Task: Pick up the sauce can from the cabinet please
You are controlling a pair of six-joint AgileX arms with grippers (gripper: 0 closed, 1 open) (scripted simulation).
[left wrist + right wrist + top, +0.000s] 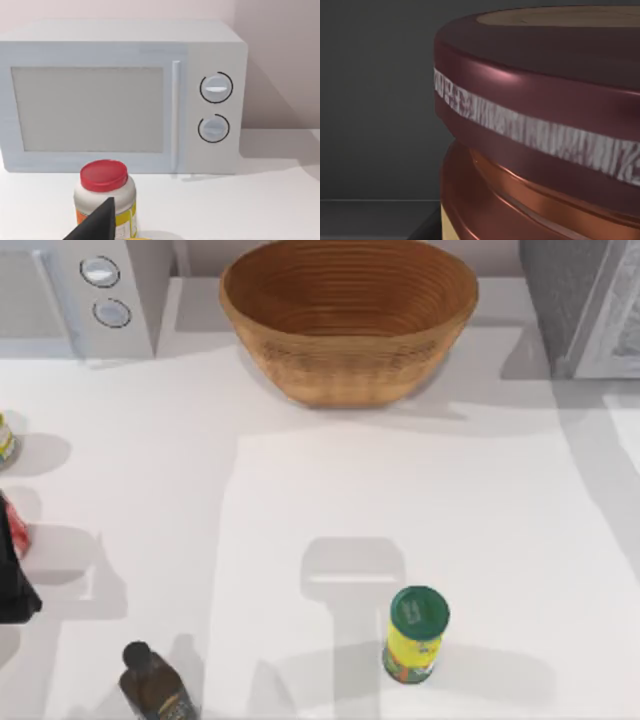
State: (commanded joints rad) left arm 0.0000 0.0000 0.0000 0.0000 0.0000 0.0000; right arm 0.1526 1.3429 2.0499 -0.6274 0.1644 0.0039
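Top view overhead; left wrist faces microwave (120, 97); right wrist close on sauce can (540, 125).

Top view bright and even; soft grey shadows fall left and right from the yellow container (415, 633) and the basket (348, 315). Right wrist view dim (dark backdrop), with a glossy highlight on the sauce can (540, 125).

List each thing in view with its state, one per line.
Sauce can: upright, against a dark interior, close to the right wrist camera.
Microwave: door shut.
Basket: upright, empty.
Yellow container: upright, green lid on.
Dark bottle: upright, capped.
Red-lidded jar: upright, lid on.
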